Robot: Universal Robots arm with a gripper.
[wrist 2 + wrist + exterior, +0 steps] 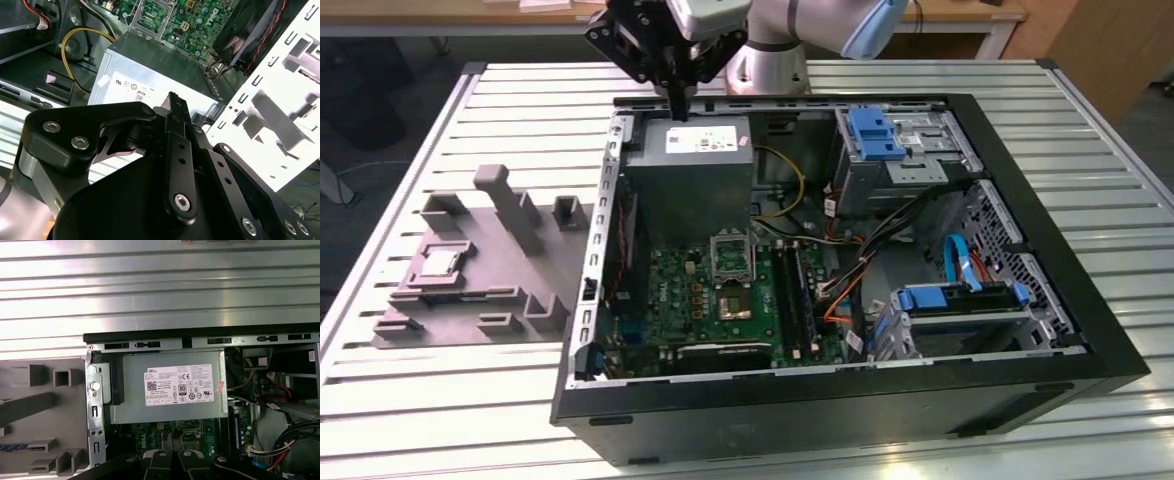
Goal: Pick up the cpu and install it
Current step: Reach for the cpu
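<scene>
While closed jaws hang above the power supply (700,170), cpu (439,262) rests on tray (460,322).

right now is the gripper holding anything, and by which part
Nothing is held. The gripper hangs shut and empty above the power supply, and the cpu lies in the grey tray.

The pale square cpu (443,262) lies flat in a grey fixture (460,312).

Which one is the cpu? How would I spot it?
Find the open black computer case. Beside it, on the exterior view's left, lies a grey tray. The cpu is the pale flat square in it, among all-grey blocks.
</scene>
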